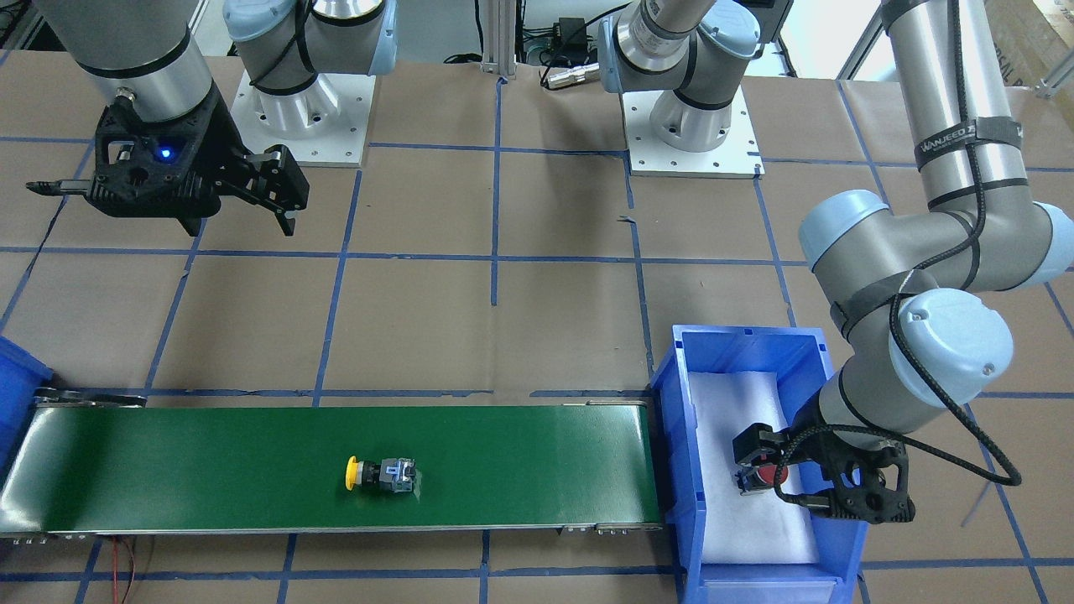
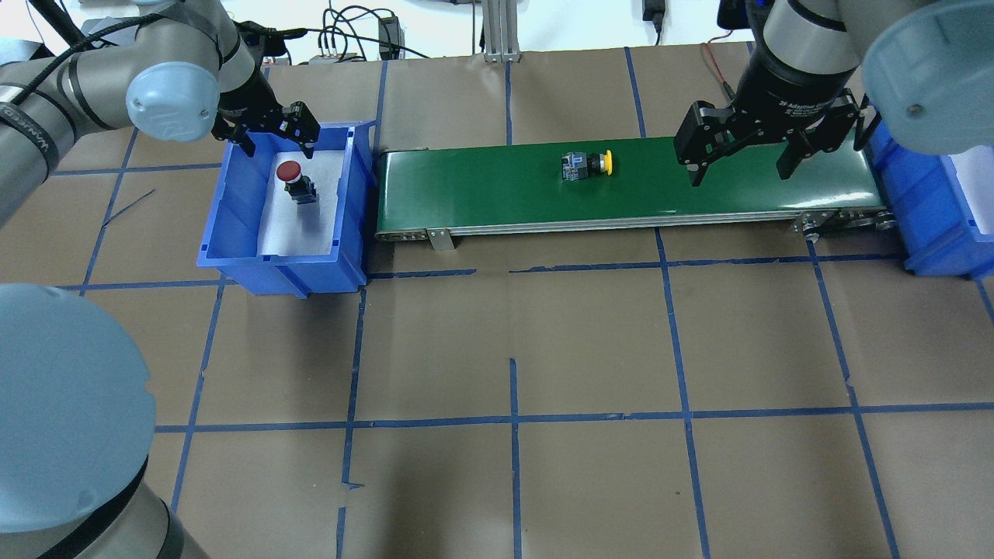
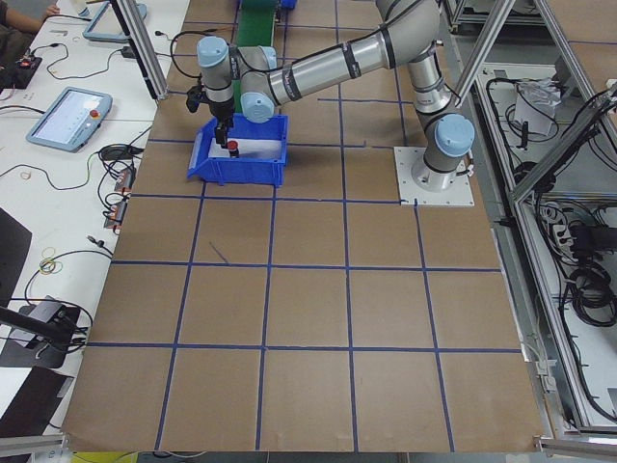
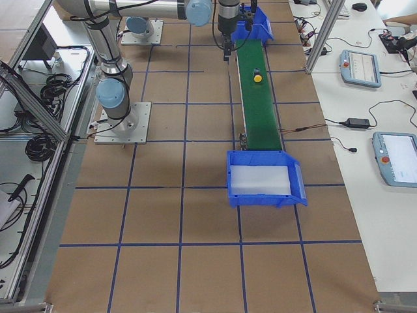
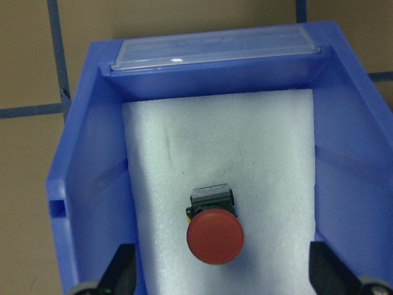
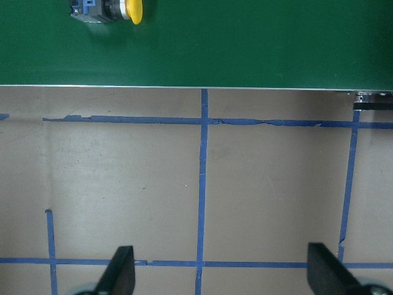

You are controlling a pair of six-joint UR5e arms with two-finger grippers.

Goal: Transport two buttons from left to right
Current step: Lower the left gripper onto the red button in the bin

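The red button (image 2: 291, 175) stands cap up on the white foam in the left blue bin (image 2: 233, 210). My left gripper (image 2: 269, 133) is open and hovers above it without touching. In the left wrist view the button (image 5: 215, 235) sits between the fingers (image 5: 120, 270). The yellow button (image 2: 588, 164) lies on its side near the middle of the green conveyor belt (image 2: 481, 182). It also shows in the front view (image 1: 379, 474). My right gripper (image 2: 738, 167) is open and empty, held beside the belt's right part, to the right of the yellow button (image 6: 112, 10).
The right blue bin (image 2: 932, 225) stands at the belt's right end and holds only white foam in the right side view (image 4: 264, 199). The table is brown paper with blue tape lines. The arm bases (image 1: 298, 109) stand at the back.
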